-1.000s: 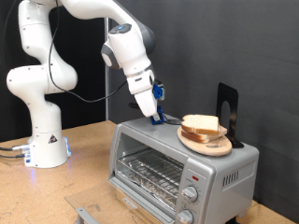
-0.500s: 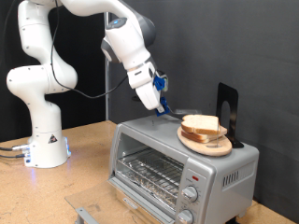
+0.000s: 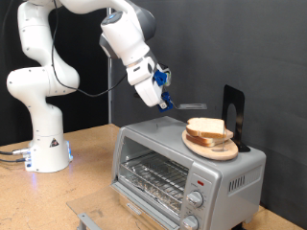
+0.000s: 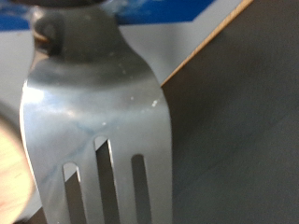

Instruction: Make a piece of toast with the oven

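- Your gripper (image 3: 159, 99) hangs above the oven (image 3: 182, 163), to the exterior view's left of the piece of toast (image 3: 205, 127), its fingers clamped on a slotted spatula (image 3: 188, 106) held level, likely for lifting bread.
- The toast sits stacked on a wooden plate (image 3: 226, 152) on the oven's roof; the oven door is down.
- Only the wrist view shows the spatula's (image 4: 98, 121) slots clearly.

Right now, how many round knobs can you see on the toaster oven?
2. Both knobs are on the oven front, at the exterior view's right: one knob sits above the other knob, which the picture's bottom edge partly cuts off.
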`<state>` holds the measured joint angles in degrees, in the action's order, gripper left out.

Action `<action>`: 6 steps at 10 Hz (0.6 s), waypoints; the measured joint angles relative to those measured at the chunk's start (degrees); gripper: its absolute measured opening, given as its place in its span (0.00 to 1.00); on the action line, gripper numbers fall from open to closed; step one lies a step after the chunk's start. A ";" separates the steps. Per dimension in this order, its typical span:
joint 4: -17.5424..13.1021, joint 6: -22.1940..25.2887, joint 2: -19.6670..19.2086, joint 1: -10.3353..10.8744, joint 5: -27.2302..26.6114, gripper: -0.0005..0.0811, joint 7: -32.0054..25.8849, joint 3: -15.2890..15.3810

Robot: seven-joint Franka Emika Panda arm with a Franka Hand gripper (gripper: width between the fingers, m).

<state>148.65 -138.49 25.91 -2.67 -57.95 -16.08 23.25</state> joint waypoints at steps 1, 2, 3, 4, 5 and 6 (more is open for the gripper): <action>1.08 -0.23 0.59 -0.05 -1.94 0.58 -3.48 -1.48; 2.51 -0.36 1.66 -0.08 -3.54 0.58 -7.21 -3.14; 4.12 -0.28 3.28 -0.13 -4.65 0.58 -9.59 -4.83; 5.73 -0.31 5.40 -0.14 -6.48 0.58 -11.61 -6.58; 7.38 -0.17 7.75 -0.23 -7.17 0.58 -12.88 -8.30; 8.98 0.14 10.24 -0.50 -7.16 0.58 -13.43 -9.96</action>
<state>157.63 -138.35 36.16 -3.16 -65.11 -29.51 13.29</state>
